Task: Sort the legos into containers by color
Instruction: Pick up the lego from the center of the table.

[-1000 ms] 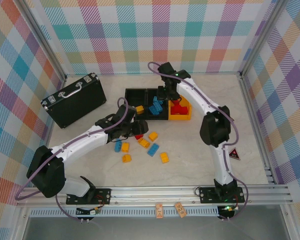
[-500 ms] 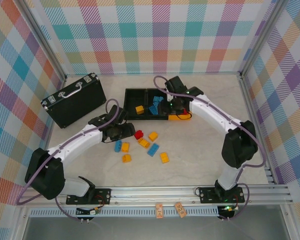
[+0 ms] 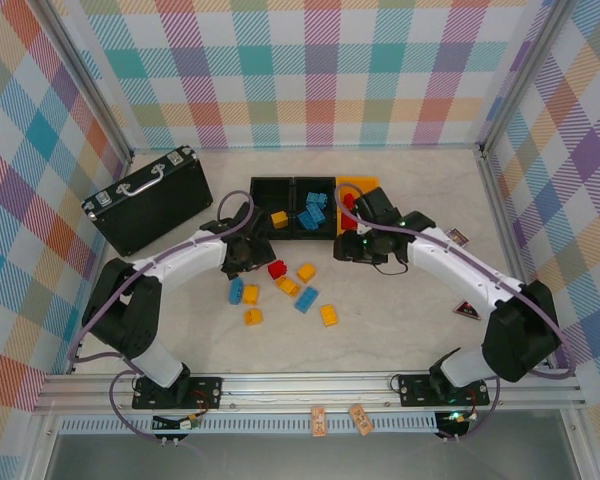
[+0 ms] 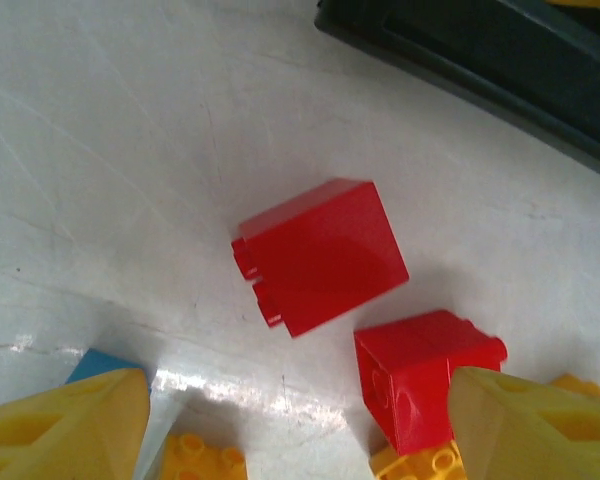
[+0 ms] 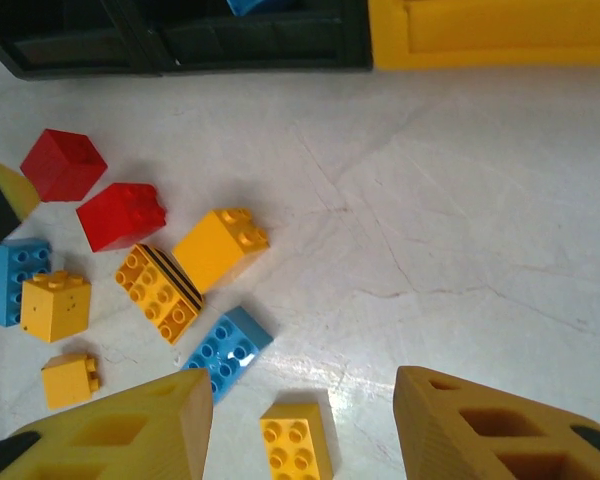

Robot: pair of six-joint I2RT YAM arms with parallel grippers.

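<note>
Bins: 3 small rect. bins in a row at the table's 12 o'clock (top view), walls touching: L black bin, mid black bin, orange-yellow bin.
Bin contents: L black bin holds one yellow brick. Mid black bin holds blue bricks. Orange-yellow bin holds red bricks, partly hidden by the R arm.
Loose bricks: a cluster on the marbled table, at 6 o'clock of the bins and apart from them. Incl. striped orange brick, yellow-orange brick, 2 blue and several yellow.
Red pair: upper red brick lies studs toward 9 o'clock. Lower red brick sits at its 5 o'clock, just beside it and against a yellow brick's edge. In the R wrist view the pair sits at the cluster's 11 o'clock.
L gripper: low over the table, at 9 o'clock of the red pair and just beside it. In the L wrist view its jaws are spread with nothing between the yellow fingertips. The red pair lies ahead at 12 o'clock, untouched.
R gripper: at 6 o'clock of the orange-yellow bin, near its front wall. Jaws are half open and hold nothing. The cluster lies on the table below, toward 8 o'clock.
Black case: metal-trimmed with a handle, at 9 o'clock of the bins, well apart, lid closed.
Enclosure: plaid walls on three sides.
</note>
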